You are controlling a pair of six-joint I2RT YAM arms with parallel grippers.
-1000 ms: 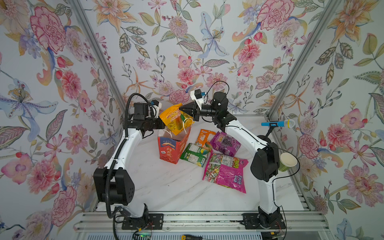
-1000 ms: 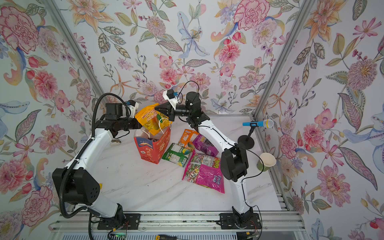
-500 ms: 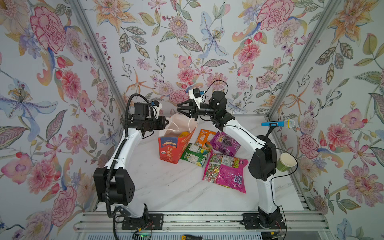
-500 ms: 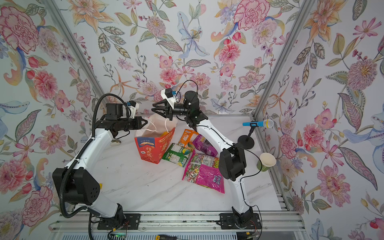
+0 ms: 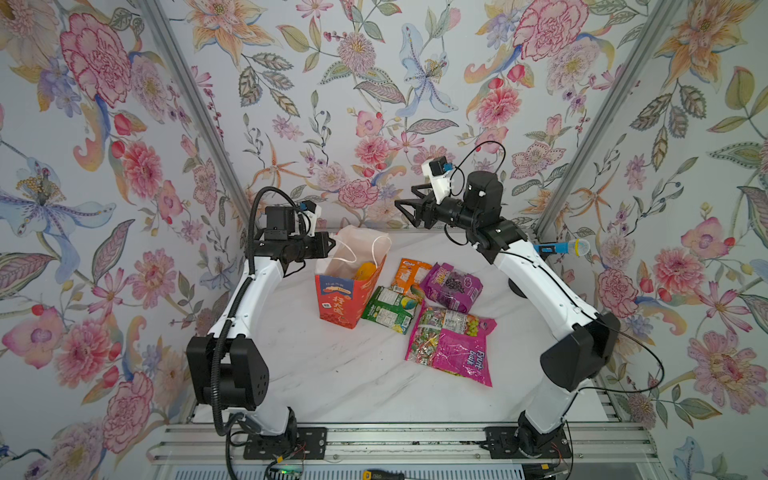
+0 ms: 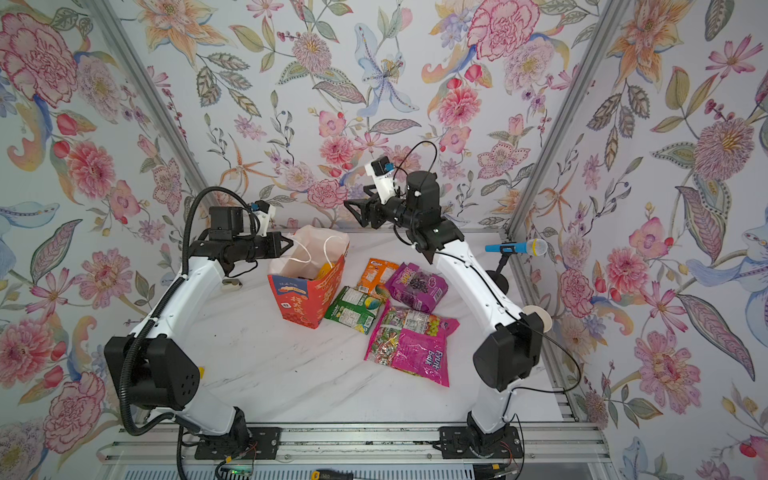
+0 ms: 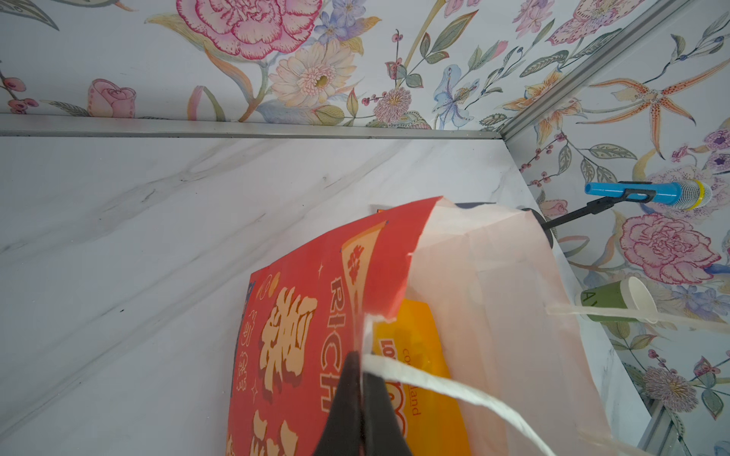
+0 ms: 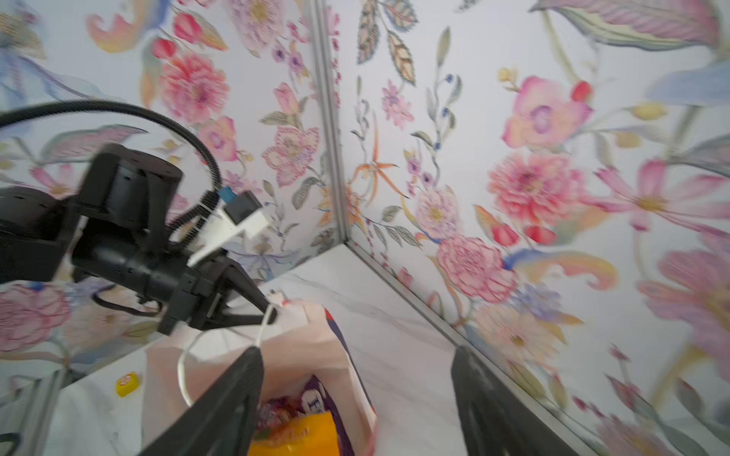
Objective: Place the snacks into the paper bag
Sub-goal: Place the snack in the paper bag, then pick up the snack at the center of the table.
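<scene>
Top views: high at near side, facing down toward far wall (image 5: 374, 104), covering whole table (image 5: 332, 374). Wrist views: close in, facing opposite ways across shared paper bag (image 7: 300, 316) mouth.

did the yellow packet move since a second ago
Yes. The yellow packet went down: it stood above the rim of the red bag, and now lies inside it, below that rim. The right gripper has let go, fingers open.

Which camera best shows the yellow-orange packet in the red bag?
Left wrist view: the glossy yellow-orange packet shows large inside the red paper bag, lettering partly readable. Right wrist view shows it blurred; both top views show only a sliver.
</scene>
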